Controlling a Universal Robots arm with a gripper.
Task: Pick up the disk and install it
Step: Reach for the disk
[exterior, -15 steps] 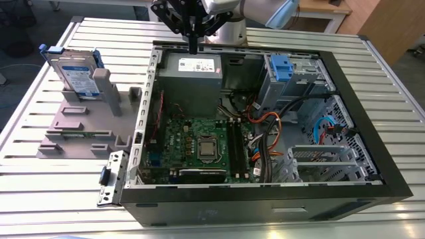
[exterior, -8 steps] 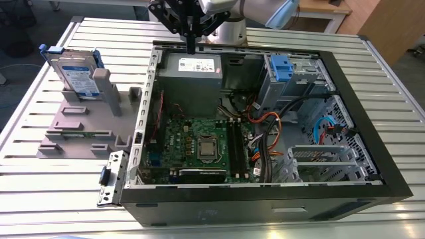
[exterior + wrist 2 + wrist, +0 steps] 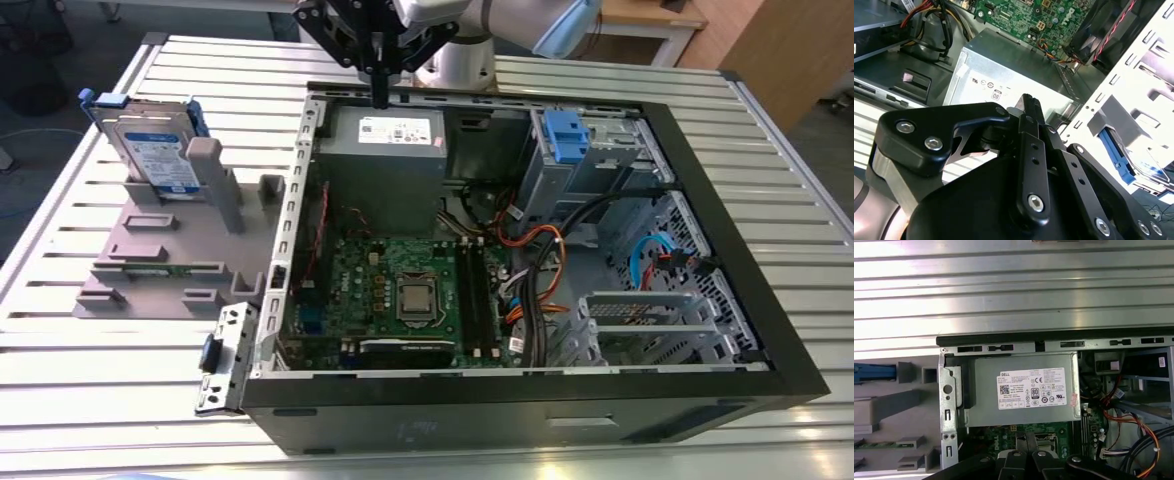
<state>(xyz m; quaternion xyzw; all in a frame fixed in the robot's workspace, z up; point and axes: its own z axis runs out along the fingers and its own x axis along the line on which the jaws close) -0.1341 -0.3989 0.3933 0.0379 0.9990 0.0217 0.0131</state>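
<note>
Exterior view first: the disk (image 3: 150, 150) is parked on edge in a grey holder (image 3: 160, 250) on the table (image 3: 107, 340), just off the exterior view's left side of the open PC case (image 3: 534, 410). It's a flat silver-grey drive with a white-and-blue label on its face. A bright blue plastic bracket wraps it and pokes out at the top corners. Nothing is touching it. The gripper (image 3: 380, 98) hangs well apart from it, over the far end of the case just above the grey power supply (image 3: 387, 150). Its fingers are pinched together with nothing between them. The table is all ribbed silver aluminium slats. A wooden cabinet (image 3: 767, 50) sits behind it on the exterior view's right, and there's dark floor (image 3: 34, 170) off the exterior view's left.

Second wrist view: the black gripper (image 3: 1030, 100) is up close, tips closed on thin air and pointing toward the power supply (image 3: 1004, 75). Past the case's metal side wall (image 3: 1134, 85) you catch a bit of the disk (image 3: 1114, 150), mostly its blue bracket.

First wrist view: the camera looks down on the power supply (image 3: 1024, 390) and its white sticker. The green motherboard (image 3: 985, 436) is next to it, with table (image 3: 1004, 290) slats beyond the case rim. The gripper (image 3: 1025, 437) tips sit over the board. The disk (image 3: 874, 372) shows as a blue strip by the holder (image 3: 884, 407).
</note>
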